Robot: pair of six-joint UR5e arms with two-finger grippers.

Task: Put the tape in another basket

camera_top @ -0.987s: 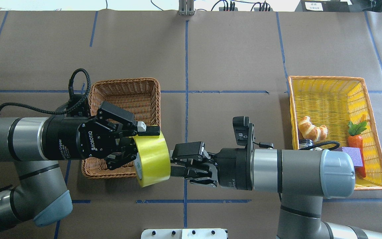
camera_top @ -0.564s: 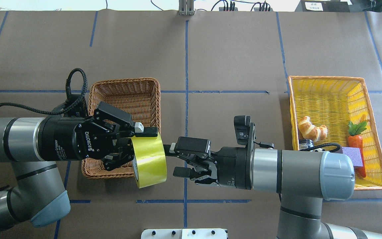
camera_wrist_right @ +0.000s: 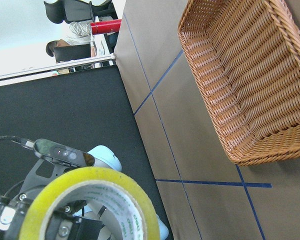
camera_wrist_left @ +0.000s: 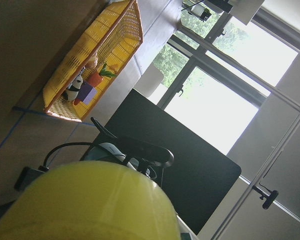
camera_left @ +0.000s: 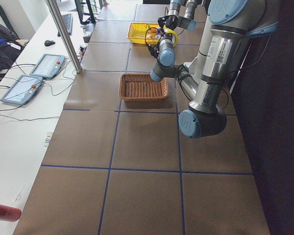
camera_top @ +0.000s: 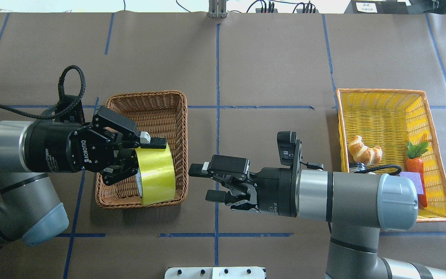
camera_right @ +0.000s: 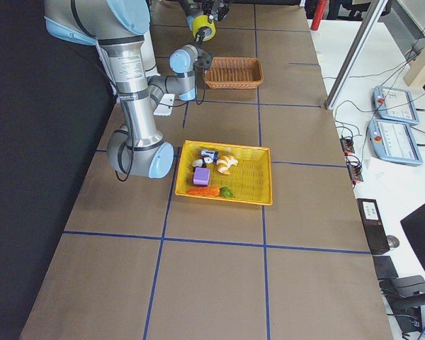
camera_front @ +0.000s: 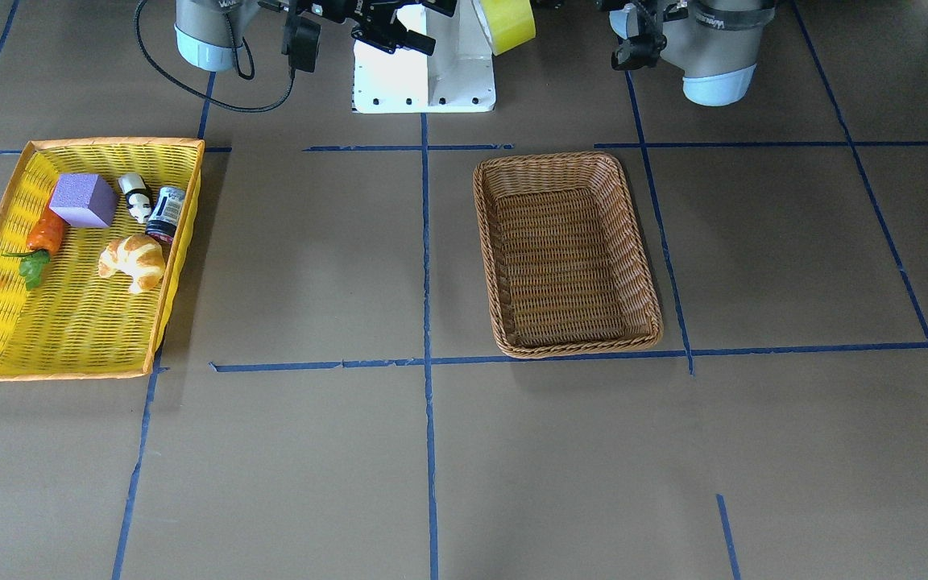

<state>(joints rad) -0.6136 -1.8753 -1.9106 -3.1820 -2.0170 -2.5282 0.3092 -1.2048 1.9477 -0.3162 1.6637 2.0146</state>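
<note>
The tape [camera_top: 155, 176] stands on edge in the air, its yellow band facing up and its open face turned toward my left gripper [camera_top: 145, 159]. This attitude lets the gripper pinch the roll's wall. One finger lies along the outside of the band on the far side, and the other appears to reach into the white-grey core (the right wrist view shows dark gripper parts through the hole). The left gripper is therefore clamped on the tape, with the roll at the fingertips and projecting to the right of them. In the overhead view the roll hangs over the near right part of the basket [camera_top: 145, 101], close to its right rim. The front-facing view shows the basket floor bare and the roll well above the table, so I judge the tape to be carried, not yet deposited. Lowering it further to the left, toward the basket's middle, would keep it clear of the braided rim on release. A roll set down on edge may also run along the floor, so a low release is advised. My right gripper [camera_top: 203, 183] is to the right of the tape, near it but not touching. Its jaws are apart and hold nothing, and it sits over bare table between the two baskets. The yellow basket [camera_top: 381, 93] lies well apart at the far right, with a croissant [camera_top: 364, 150] and other items in it.
</note>
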